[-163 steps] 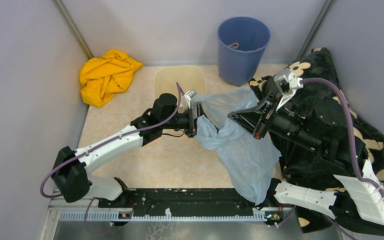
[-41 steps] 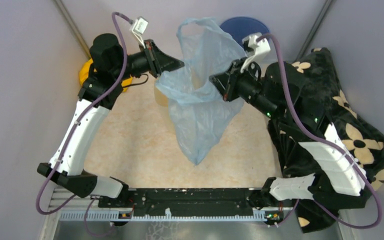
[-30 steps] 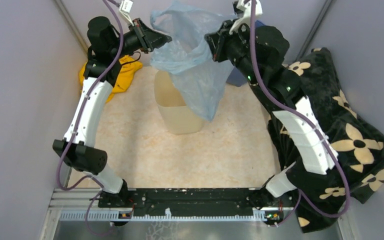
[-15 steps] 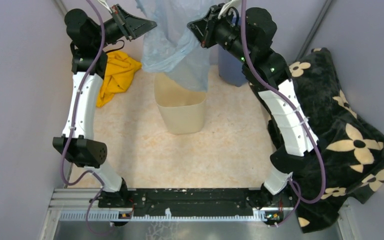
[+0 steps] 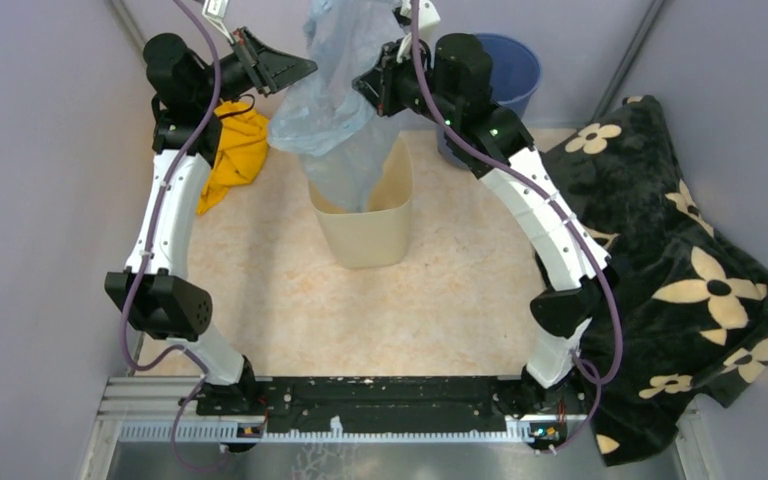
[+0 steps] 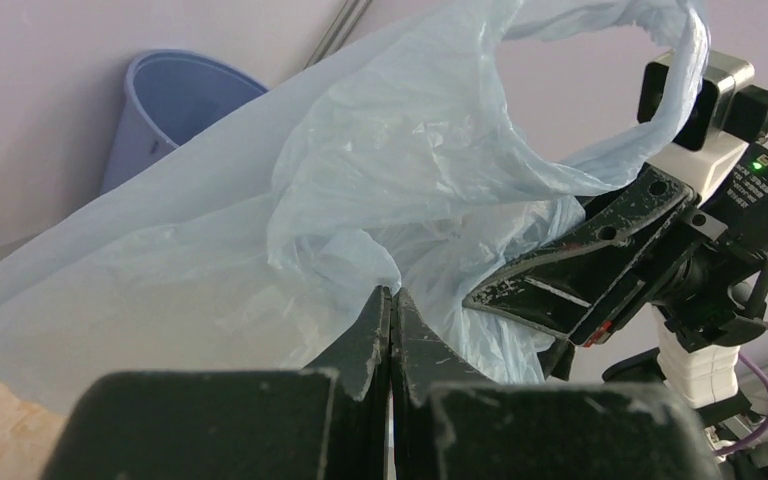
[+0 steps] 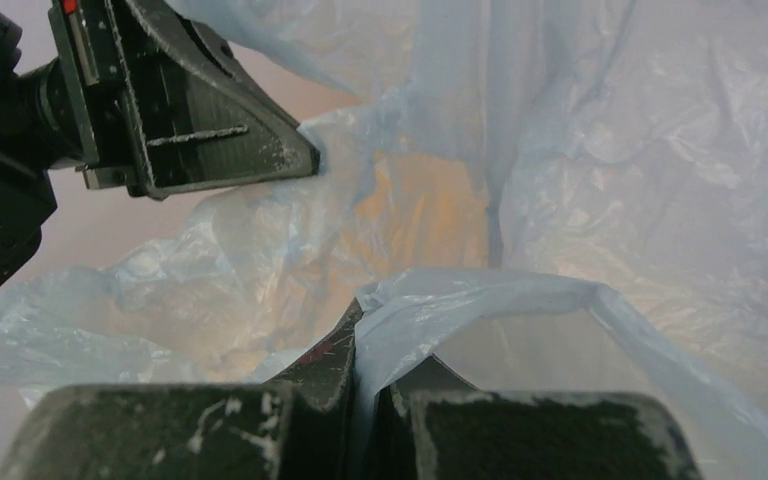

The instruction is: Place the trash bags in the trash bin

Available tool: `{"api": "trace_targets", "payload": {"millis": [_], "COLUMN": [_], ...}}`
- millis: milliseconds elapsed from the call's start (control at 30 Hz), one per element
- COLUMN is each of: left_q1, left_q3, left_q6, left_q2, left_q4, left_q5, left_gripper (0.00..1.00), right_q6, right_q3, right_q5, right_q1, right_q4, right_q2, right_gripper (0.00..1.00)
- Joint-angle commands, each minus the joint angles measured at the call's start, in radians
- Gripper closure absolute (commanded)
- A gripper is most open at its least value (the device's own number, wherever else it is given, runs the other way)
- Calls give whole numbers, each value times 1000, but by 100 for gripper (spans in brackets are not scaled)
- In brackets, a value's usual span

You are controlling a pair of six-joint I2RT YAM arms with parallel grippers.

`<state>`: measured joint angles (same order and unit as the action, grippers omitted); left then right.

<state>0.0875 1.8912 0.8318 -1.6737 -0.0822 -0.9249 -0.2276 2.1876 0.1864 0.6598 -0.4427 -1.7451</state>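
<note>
The cream trash bin (image 5: 365, 240) stood on the floor, and the lower end of the pale-blue trash bag (image 5: 332, 115) hung at its mouth. Above, the left gripper (image 6: 392, 298) and right gripper (image 7: 358, 335) each pinched the bag's upper edge, jaws closed on plastic. A blue bucket (image 5: 518, 62) stood behind

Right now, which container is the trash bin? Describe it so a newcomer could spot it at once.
On the wide beige surface, the trash bin stands near the middle, below the hanging pale-blue trash bag. It is cream with a rounded-square rim, unlike the round blue bucket behind it to the right and the crumpled yellow cloth to its left.
</note>
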Motion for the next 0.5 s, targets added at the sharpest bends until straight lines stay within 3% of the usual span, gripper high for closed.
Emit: {"api": "trace_targets", "payload": {"millis": [0, 267, 467], "left_q1": [-5, -5, -5], "left_q3": [16, -299, -392], "left_q6": [-20, 52, 64], "left_q2": [17, 244, 355], "left_q4": [-48, -229, -234], "left_q5": [-23, -87, -122], "left_gripper": [100, 100, 100], "right_q6": [27, 53, 77], "right_q3": [88, -329, -453], "right_q5": [18, -8, -15], "right_q1": [-12, -13, -13], "right_q4": [6, 67, 5], "right_q2": [-2, 281, 406], "right_gripper": [100, 100, 100]}}
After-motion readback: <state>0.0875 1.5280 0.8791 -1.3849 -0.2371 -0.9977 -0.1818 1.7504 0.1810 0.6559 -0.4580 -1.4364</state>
